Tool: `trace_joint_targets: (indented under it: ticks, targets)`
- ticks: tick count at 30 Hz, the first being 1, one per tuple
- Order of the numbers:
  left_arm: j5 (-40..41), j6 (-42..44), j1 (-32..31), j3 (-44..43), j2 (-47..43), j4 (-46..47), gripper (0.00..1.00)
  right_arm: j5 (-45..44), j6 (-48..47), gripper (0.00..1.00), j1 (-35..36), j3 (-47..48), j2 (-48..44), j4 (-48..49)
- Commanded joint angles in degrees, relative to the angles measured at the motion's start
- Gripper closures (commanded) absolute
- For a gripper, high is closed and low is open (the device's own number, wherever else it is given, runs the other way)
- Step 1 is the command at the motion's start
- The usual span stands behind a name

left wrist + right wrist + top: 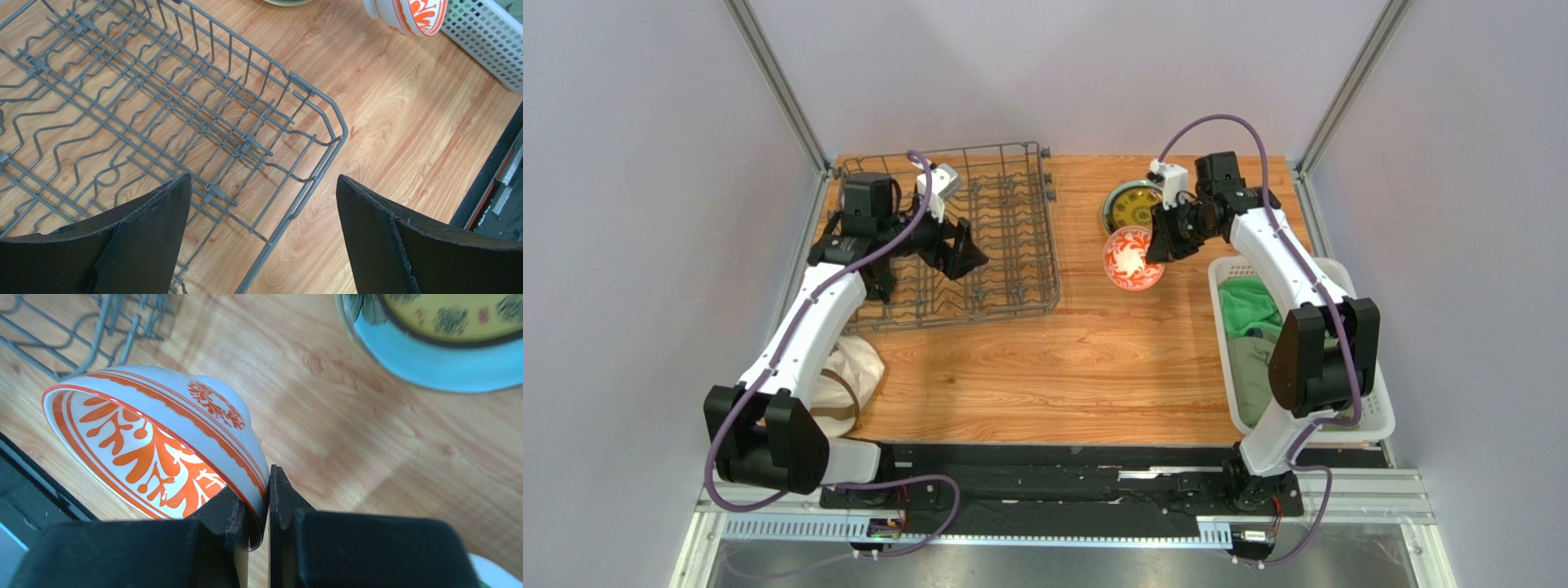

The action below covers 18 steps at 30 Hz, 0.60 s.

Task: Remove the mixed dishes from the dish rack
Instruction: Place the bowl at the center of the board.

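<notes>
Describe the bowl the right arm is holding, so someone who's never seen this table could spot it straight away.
On the wooden table, look between the grey wire dish rack and the white slotted basket. There the right gripper pinches the rim of a small tilted bowl beside the yellow-and-dark plate. It alone has orange-red leaf patterns on white.

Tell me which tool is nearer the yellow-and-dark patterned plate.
Right. The right tool, gripping the red-and-white bowl, is beside the patterned plate; the left tool is over the dish rack.
</notes>
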State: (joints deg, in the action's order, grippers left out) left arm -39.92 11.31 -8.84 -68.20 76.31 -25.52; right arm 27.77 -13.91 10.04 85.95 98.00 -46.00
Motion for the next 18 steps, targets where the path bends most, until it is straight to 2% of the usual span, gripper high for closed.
trace_joint_targets:
  ticks: [1, 9, 18]
  targets:
    - [-0.07, 2.75, 0.40, -1.40, 0.77, -1.11, 0.05, -0.69, -4.28, 1.00, 0.07, 1.58, 1.75, -6.46]
    - [-0.07, 5.12, 0.49, -0.88, 0.77, -3.57, 0.05, -3.07, -6.56, 1.00, -0.02, 4.83, 8.61, -11.56]
    - [-0.86, 6.00, 0.49, -0.09, 1.12, -4.36, 0.05, -4.56, -7.36, 1.00, -0.38, 10.19, 15.64, -12.54]
